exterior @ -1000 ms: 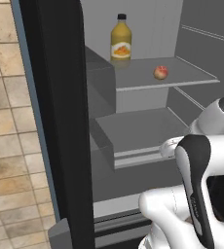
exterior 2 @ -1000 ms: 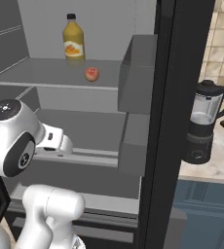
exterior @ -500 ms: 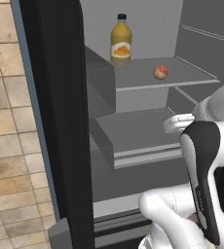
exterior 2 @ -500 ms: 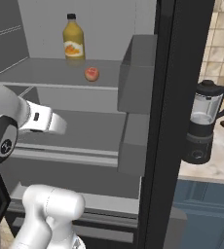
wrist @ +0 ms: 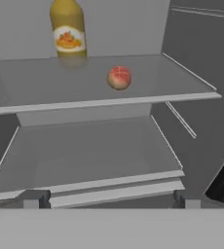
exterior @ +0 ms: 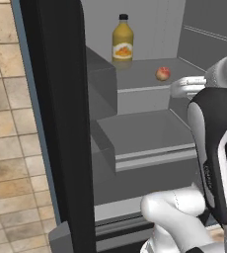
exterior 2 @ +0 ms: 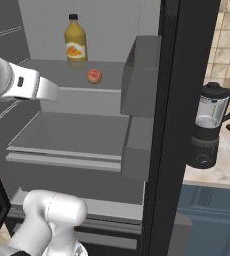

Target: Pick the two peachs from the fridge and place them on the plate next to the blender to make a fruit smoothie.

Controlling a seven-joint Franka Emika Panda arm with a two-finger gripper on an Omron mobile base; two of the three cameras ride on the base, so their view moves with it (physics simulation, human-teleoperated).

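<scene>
On the upper shelf of the fridge [exterior 2: 137,130] sits one peach [wrist: 119,77], just in front of the juice bottle [wrist: 67,30]. Low down, the gripper [wrist: 109,199] has its two tips spread wide apart, holding nothing.

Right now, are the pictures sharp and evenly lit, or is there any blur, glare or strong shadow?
Left base view: flat, even light and no glare; the peach is small but clear. Right base view: equally even; the blender jar looks pale, without harsh reflection. Hand view: softer, slightly blurred; the juice bottle throws a faint yellowish reflection on the fridge shelf.
</scene>
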